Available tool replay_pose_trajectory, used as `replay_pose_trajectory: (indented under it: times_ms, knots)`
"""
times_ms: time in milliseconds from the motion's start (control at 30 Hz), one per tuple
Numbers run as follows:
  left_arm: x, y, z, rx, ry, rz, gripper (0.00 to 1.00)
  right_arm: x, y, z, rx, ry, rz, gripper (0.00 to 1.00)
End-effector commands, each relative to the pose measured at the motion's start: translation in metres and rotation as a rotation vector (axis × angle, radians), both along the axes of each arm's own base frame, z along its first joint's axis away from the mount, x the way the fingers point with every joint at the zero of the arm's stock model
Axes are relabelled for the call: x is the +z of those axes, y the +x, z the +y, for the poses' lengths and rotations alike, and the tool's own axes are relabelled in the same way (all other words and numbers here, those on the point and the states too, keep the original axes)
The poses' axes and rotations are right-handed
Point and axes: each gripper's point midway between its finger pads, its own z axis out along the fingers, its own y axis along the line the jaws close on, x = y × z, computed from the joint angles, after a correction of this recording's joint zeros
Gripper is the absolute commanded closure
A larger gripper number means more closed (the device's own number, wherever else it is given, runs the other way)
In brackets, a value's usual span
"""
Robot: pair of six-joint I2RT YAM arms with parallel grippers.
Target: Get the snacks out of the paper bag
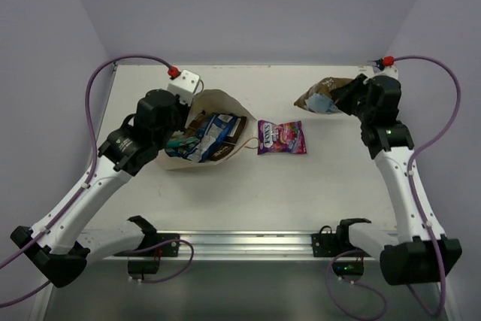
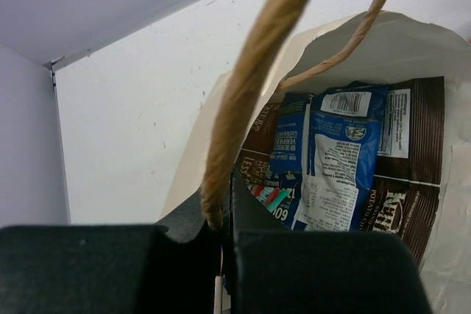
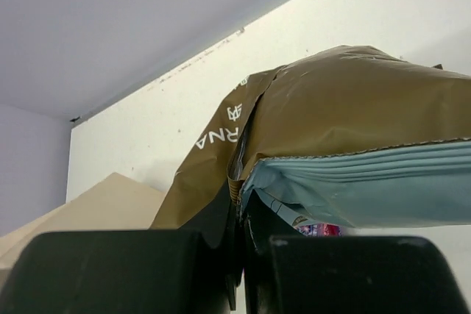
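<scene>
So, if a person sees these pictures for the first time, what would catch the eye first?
Probably the paper bag standing upright left of centre, blue-and-white packets showing in its open mouth, the left arm's jaws shut on its paper rim. Then the brown packet held in the right arm's jaws at the far right, and the magenta packet flat on the table beside the bag.

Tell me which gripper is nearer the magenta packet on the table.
Right. The right gripper, holding a brown packet, hangs behind the magenta packet and to its right. The left gripper sits across the paper bag, pinching its paper rim.
</scene>
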Motion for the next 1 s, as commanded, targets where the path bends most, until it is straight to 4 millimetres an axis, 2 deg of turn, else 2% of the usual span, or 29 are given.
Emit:
replay_pose_trajectory:
  times_ms: [0,33,67,100,167,233,267,300,333,367,433,533,567,600,633,667,700,767,800,833,867,900,933,967]
  knots:
    - [0.021,0.0,-0.005,-0.06,0.006,-0.064,1.0,0.023,0.039,0.01,0.133,0.084,-0.182,1.0]
    - [0.019,0.0,-0.008,-0.08,0.01,-0.06,1.0,0.029,0.051,0.009,0.148,0.097,-0.239,1.0]
    - [0.017,0.001,-0.01,-0.091,0.015,-0.054,1.0,0.023,0.058,0.003,0.183,0.11,-0.245,1.0]
    - [0.017,0.001,-0.011,-0.102,0.019,-0.054,1.0,-0.004,0.073,0.001,0.191,0.12,-0.202,1.0]
    - [0.015,0.0,-0.018,-0.136,0.012,-0.045,1.0,-0.019,0.086,-0.006,0.191,0.117,-0.21,1.0]
    - [0.015,-0.002,-0.026,-0.175,-0.007,-0.038,1.0,-0.064,0.092,-0.007,0.198,0.132,-0.136,1.0]
    - [0.015,-0.002,-0.028,-0.182,-0.012,-0.035,1.0,-0.079,0.091,-0.009,0.191,0.131,-0.11,1.0]
    - [0.015,-0.002,-0.029,-0.185,-0.016,-0.033,1.0,-0.11,0.085,-0.015,0.147,0.13,-0.047,1.0]
    - [0.012,-0.002,-0.03,-0.187,-0.014,-0.026,1.0,-0.127,0.08,-0.019,0.119,0.13,-0.008,0.99]
    - [0.011,-0.002,-0.03,-0.188,-0.014,-0.022,1.0,-0.141,0.075,-0.022,0.093,0.129,0.022,0.94]
    - [0.009,-0.002,-0.03,-0.184,-0.019,-0.016,1.0,-0.184,0.056,-0.033,0.008,0.132,0.149,0.81]
    - [0.006,-0.004,-0.03,-0.189,-0.019,-0.007,1.0,-0.218,0.033,-0.048,-0.101,0.124,0.293,0.5]
    - [0.005,-0.004,-0.03,-0.187,-0.017,-0.006,1.0,-0.216,0.029,-0.051,-0.123,0.115,0.302,0.41]
    - [0.005,-0.005,-0.029,-0.185,-0.017,-0.004,1.0,-0.214,0.026,-0.055,-0.155,0.121,0.312,0.26]
    - [0.006,-0.005,-0.028,-0.185,-0.018,-0.005,1.0,-0.218,0.016,-0.061,-0.197,0.106,0.36,0.2]
    - [0.006,-0.006,-0.028,-0.186,-0.022,-0.006,1.0,-0.196,0.016,-0.065,-0.216,0.094,0.312,0.11]
    - [0.006,-0.007,-0.028,-0.186,-0.023,-0.007,1.0,-0.193,0.007,-0.065,-0.229,0.091,0.336,0.08]
    - [0.006,-0.007,-0.028,-0.184,-0.024,-0.007,1.0,-0.167,0.003,-0.06,-0.204,0.064,0.286,0.02]
    - [0.006,-0.007,-0.027,-0.18,-0.023,-0.004,1.0,-0.134,-0.001,-0.055,-0.18,0.026,0.237,0.01]
    - [0.006,-0.008,-0.026,-0.177,-0.023,-0.005,1.0,-0.117,-0.003,-0.041,-0.141,-0.01,0.205,0.01]
    - [0.005,-0.007,-0.026,-0.176,-0.024,-0.004,1.0,-0.083,-0.002,-0.025,-0.09,-0.032,0.138,0.01]
    - [0.006,-0.008,-0.025,-0.172,-0.023,-0.007,1.0,-0.068,-0.011,-0.012,-0.041,-0.054,0.117,0.01]
    - [0.006,-0.007,-0.024,-0.166,-0.022,-0.006,1.0,-0.052,-0.019,0.02,0.058,-0.061,0.086,0.01]
    - [0.006,-0.007,-0.025,-0.164,-0.027,-0.006,1.0,-0.027,-0.024,0.035,0.101,-0.057,0.038,0.01]
